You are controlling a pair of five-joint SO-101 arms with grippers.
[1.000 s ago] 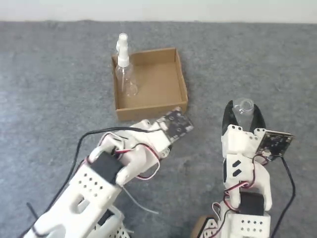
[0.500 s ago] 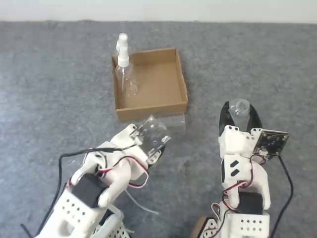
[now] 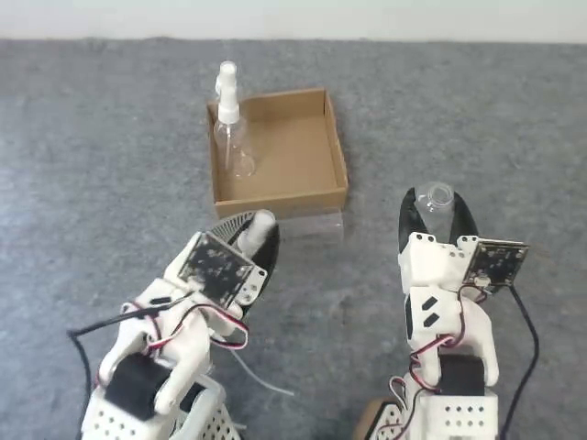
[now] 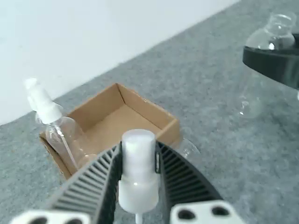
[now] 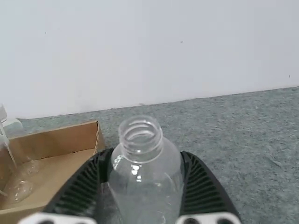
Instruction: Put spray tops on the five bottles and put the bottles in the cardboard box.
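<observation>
Open bottle [image 3: 438, 195] right of spray top [image 3: 261, 223], apart.
My left claw [image 4: 138, 150] pinches the spray top; right claw [image 5: 144, 157] pinches the bottle, neck up.

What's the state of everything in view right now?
left claw: shut on spray top
right claw: shut on uncapped bottle, held upright
boxed bottle: spray top on, upright in a box corner
cardboard box: open-topped

No print, label or number I can read on the cardboard box [image 3: 336, 137] or the open bottle [image 5: 142, 163]
</observation>
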